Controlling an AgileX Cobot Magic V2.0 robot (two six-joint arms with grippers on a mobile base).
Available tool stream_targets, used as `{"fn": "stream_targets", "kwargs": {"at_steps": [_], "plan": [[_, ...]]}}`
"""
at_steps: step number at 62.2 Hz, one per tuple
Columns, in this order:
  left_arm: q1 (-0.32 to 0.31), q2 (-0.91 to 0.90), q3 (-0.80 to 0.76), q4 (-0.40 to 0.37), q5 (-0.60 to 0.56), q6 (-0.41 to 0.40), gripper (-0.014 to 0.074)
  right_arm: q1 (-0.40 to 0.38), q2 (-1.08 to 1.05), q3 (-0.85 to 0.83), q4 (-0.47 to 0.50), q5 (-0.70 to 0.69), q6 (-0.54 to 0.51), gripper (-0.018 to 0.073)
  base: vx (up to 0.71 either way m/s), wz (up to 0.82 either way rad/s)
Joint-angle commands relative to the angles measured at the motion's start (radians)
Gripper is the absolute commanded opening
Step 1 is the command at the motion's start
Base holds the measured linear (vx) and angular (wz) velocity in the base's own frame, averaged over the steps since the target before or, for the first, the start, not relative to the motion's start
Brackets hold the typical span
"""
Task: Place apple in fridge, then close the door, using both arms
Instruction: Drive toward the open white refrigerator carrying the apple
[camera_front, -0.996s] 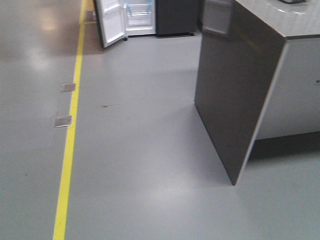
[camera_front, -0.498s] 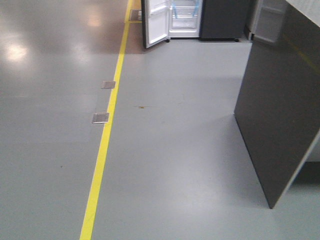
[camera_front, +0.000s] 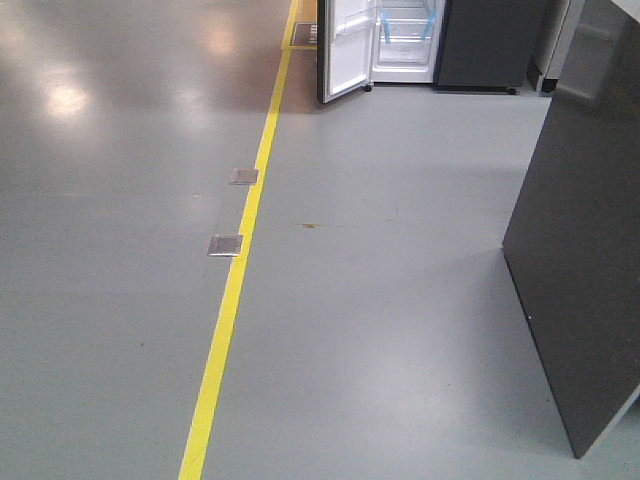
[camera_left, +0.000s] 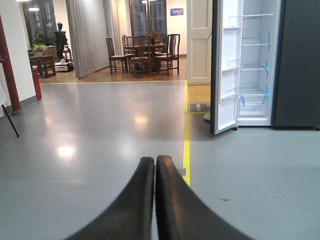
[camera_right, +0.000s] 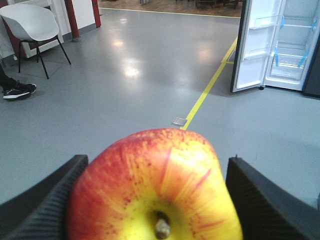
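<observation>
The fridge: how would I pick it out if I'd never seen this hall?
Follow the yellow floor line up the grey hall. Just right of it, at the far end, stands the fridge, its door swung open. Unlike the shut dark unit beside it, it shows a white inside with blue tape on the shelves.

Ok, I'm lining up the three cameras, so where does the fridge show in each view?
Front view: fridge at the top edge, right of centre, its door open.
Left wrist: fridge on the right side, beyond the shut left claw.
Right wrist: fridge in the top right corner, beyond the apple.
Shared landmark: the yellow floor line, running towards the open door.
</observation>
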Motion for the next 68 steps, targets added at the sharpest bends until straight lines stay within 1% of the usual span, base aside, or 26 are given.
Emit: {"fn": "stream_targets", "kwargs": {"at_steps": [1, 68], "plan": [[-0.002, -0.016, 0.021, -0.004, -0.068, -0.009, -0.0006, -0.003, 0.01, -0.025, 0.034, -0.072, -0.009, -0.0006, 0.19, 0.01], [-0.002, -0.016, 0.021, -0.004, -0.068, -0.009, -0.0006, -0.003, 0.01, -0.025, 0.034, -0.072, -0.009, -0.0006, 0.24, -0.01]]}}
